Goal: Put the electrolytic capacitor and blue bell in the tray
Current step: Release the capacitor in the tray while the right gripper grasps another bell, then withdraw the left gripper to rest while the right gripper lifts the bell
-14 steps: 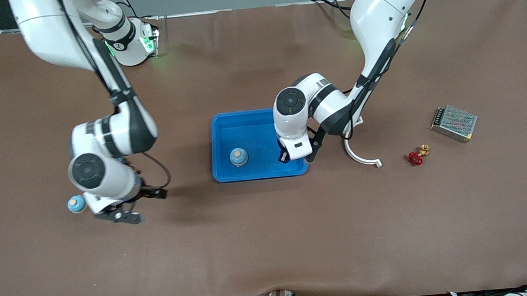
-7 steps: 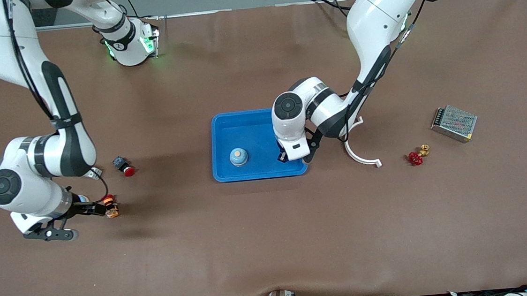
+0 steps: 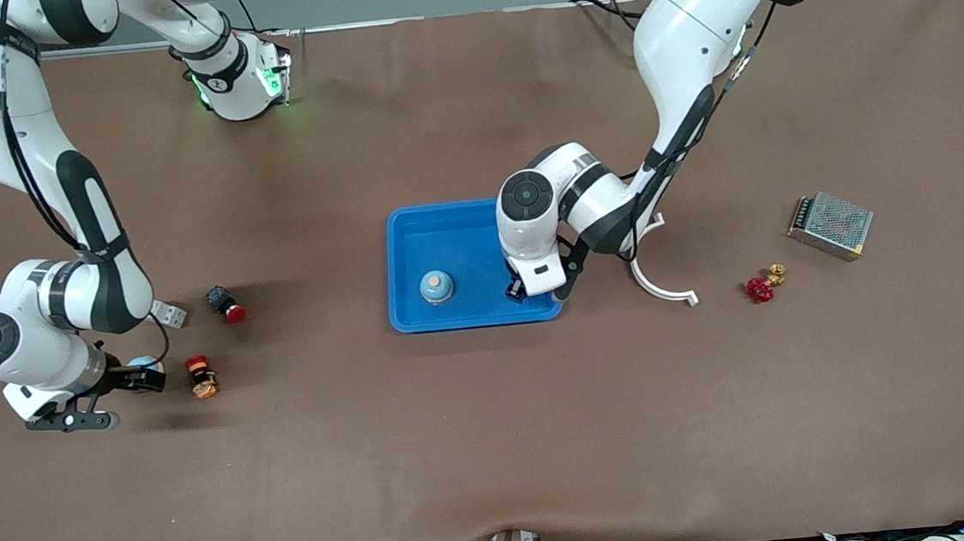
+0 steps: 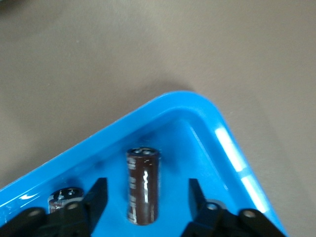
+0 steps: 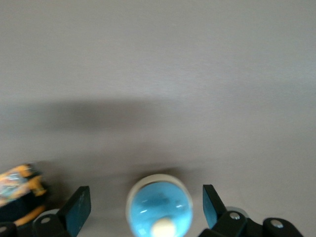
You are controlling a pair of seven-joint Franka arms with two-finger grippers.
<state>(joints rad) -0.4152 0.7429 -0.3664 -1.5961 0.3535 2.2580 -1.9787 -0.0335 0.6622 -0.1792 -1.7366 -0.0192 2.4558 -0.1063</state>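
Your left gripper (image 4: 145, 197) sits w/ fingers apart around the capacitor (image 4: 143, 185), lying by the tray (image 3: 444, 222) corner rim. Your right gripper (image 5: 143, 207) is spread around the blue bell (image 5: 159, 210), well apart from tray.

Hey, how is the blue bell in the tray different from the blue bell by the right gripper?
The blue bell in the tray sits on blue plastic; the blue bell by the right gripper sits on the brown table. The first has no gripper around it; the second lies between the right gripper's open fingers. Both stand upright, blue with a pale top button.
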